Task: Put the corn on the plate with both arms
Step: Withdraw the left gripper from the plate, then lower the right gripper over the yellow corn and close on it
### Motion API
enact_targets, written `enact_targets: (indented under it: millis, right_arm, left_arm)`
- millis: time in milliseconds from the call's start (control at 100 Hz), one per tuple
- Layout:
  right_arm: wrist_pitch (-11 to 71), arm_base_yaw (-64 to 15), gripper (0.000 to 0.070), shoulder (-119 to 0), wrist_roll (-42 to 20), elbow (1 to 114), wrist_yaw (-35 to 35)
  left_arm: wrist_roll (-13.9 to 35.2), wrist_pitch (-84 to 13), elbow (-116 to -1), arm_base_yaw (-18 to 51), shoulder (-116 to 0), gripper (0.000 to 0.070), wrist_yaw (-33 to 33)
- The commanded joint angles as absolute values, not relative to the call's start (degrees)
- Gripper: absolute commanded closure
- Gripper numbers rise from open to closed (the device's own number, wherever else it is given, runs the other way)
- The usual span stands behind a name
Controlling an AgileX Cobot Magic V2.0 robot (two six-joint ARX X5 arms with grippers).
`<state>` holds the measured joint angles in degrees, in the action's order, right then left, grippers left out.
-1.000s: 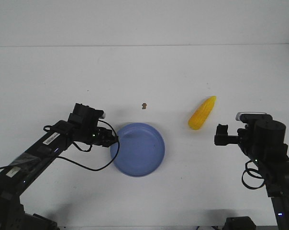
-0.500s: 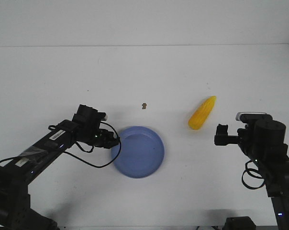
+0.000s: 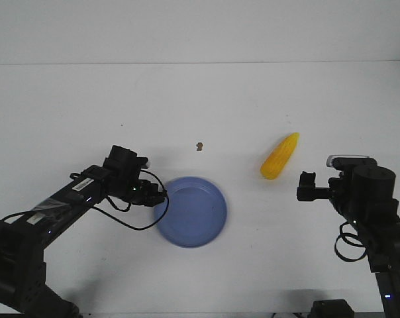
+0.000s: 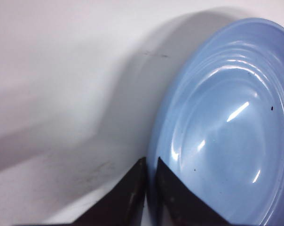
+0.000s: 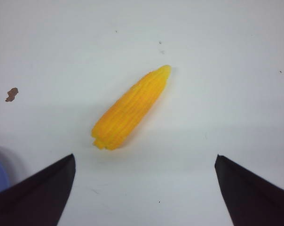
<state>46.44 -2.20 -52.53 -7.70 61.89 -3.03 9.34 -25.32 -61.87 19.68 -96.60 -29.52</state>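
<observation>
The periwinkle-blue plate [image 3: 192, 212] sits near the table's middle front, empty. My left gripper [image 3: 161, 196] is shut on the plate's left rim; in the left wrist view [image 4: 150, 162] its two fingers pinch the rim of the plate [image 4: 226, 127]. The yellow corn [image 3: 280, 156] lies on the table to the right of the plate, tip pointing away to the right. My right gripper [image 3: 306, 186] is open and empty, just right of and nearer than the corn. In the right wrist view the corn [image 5: 130, 108] lies beyond the wide-open right gripper [image 5: 145, 162].
A tiny dark speck [image 3: 199, 146] lies on the white table behind the plate; it also shows in the right wrist view [image 5: 11, 94]. The table's far edge meets a white wall.
The left gripper has lowered the plate a little toward the table, still holding its rim. The right arm and the corn have not moved.
</observation>
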Motion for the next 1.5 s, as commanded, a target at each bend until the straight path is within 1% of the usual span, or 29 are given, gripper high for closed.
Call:
enact_targets:
  millis: [0,80,200,250,300,380,460,520,590,830,880,960,1080,1130,1330,1490]
  right_arm:
    - [45.89,-2.24,0.0077,-52.88,-7.25,63.16,-2.96]
    - [45.89,-2.24,0.0077,-52.88,-7.25,63.16,-2.96]
    - [45.91,-2.24,0.0077,-52.88,-7.25,63.16,-2.96]
    - [45.91,-2.24,0.0077,-52.88,-7.25,63.16,-2.96]
    - [45.89,-2.24,0.0077,-52.88,-7.27,63.16,-2.96]
    - [45.89,-2.24,0.0077,-52.88,-7.25,63.16,-2.96]
    - [45.89,-2.24,0.0077,-52.88,-7.25,63.16,-2.98]
    - [45.91,-2.24,0.0077,-52.88,-7.25,63.16,-2.98]
    - [45.91,-2.24,0.0077,-52.88,-7.25,63.16,-2.98]
    - [45.91,-2.24,0.0078,-52.88,-7.25,63.16,-2.98]
    - [45.91,-2.24,0.0078,-52.88,-7.27,63.16,-2.98]
    - [45.89,-2.24,0.0077,-52.88,-7.27,63.16,-2.98]
    - [45.89,-2.24,0.0078,-52.88,-7.25,63.16,-2.96]
    - [45.89,-2.24,0.0078,-52.88,-7.25,63.16,-2.96]
    - [45.34,-2.24,0.0078,-52.88,-7.25,63.16,-2.96]
    - [44.25,-2.24,0.0078,-52.88,-7.75,63.16,-3.01]
  left_arm:
    - [8.47,-25.17,-62.59,19.94,-97.97,0.0594,-29.36]
    - [8.47,-25.19,-62.59,19.94,-97.97,0.0563,-28.23]
    - [8.47,-25.17,-62.59,19.94,-97.97,0.0558,-27.83]
    - [8.47,-25.12,-62.59,19.94,-97.97,0.0535,-27.83]
    - [8.49,-24.93,-62.59,19.94,-97.97,0.0459,-27.86]
    - [8.4,-24.23,-62.59,19.94,-97.95,0.031,-27.9]
    - [8.16,-23.73,-62.65,19.88,-97.78,0.0187,-28.12]
    - [7.99,-23.38,-62.74,19.73,-97.32,0.0115,-28.18]
    - [7.94,-22.48,-62.74,19.53,-96.36,0.0063,-28.18]
    - [4.38,-20.86,-63.24,17.8,-89.01,0.0062,-27.7]
    - [3.33,-20.95,-63.26,17.17,-87.05,0.0062,-26.17]
    - [1.15,-21.69,-63.26,16.21,-83.59,0.0062,-21.89]
    - [-3.88,-23.09,-63.26,14.98,-78.52,0.0062,-15.42]
    - [-5.06,-23.31,-63.26,14.48,-76.6,0.0062,-13.78]
    - [-8.64,-25.74,-63.26,11.84,-70.7,0.0062,-10.2]
    - [-8.73,-26.24,-63.26,9.32,-69.28,0.0062,-9.23]
